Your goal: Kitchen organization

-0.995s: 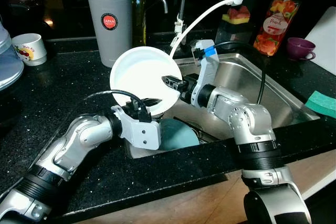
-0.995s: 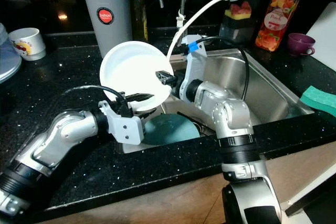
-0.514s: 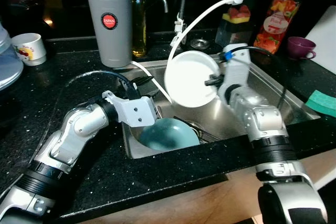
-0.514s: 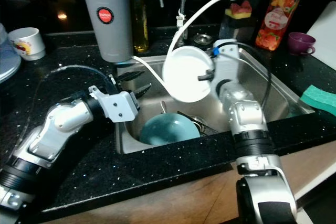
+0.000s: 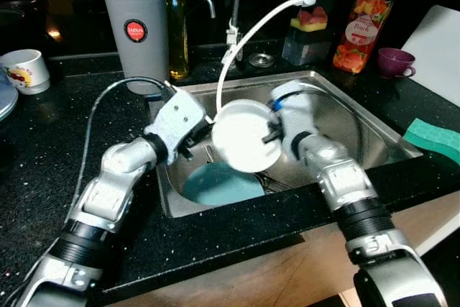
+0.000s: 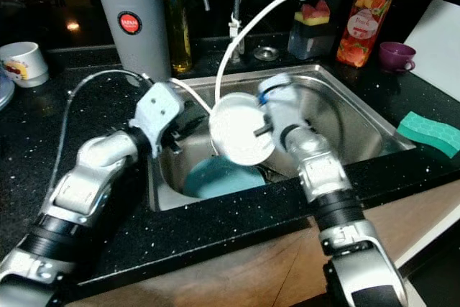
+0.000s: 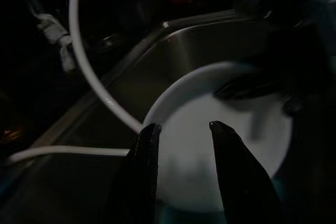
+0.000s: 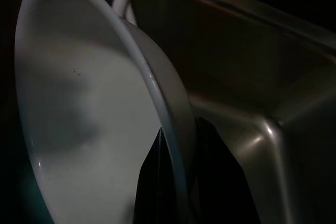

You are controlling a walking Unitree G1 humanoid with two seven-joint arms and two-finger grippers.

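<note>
While the white bowl hangs on edge over the middle of the steel sink, the left eye view shows the right hand pinching its right rim, with the left hand just beside its left rim. A teal bowl lies in the sink's near left part, below the white one, and a white hose arcs down from the tap at the far side.

From the right eye view, a grey water filter jug, a soap bottle and a green sponge stand on the black worktop.

Looking along the left wrist, both fingers are parted, holding nothing, aimed at the bowl.

At the right wrist, fingers are clamped across the bowl's rim.

Judging by this, organising is midway: one bowl lifted, not yet set down anywhere, the teal one untouched.
</note>
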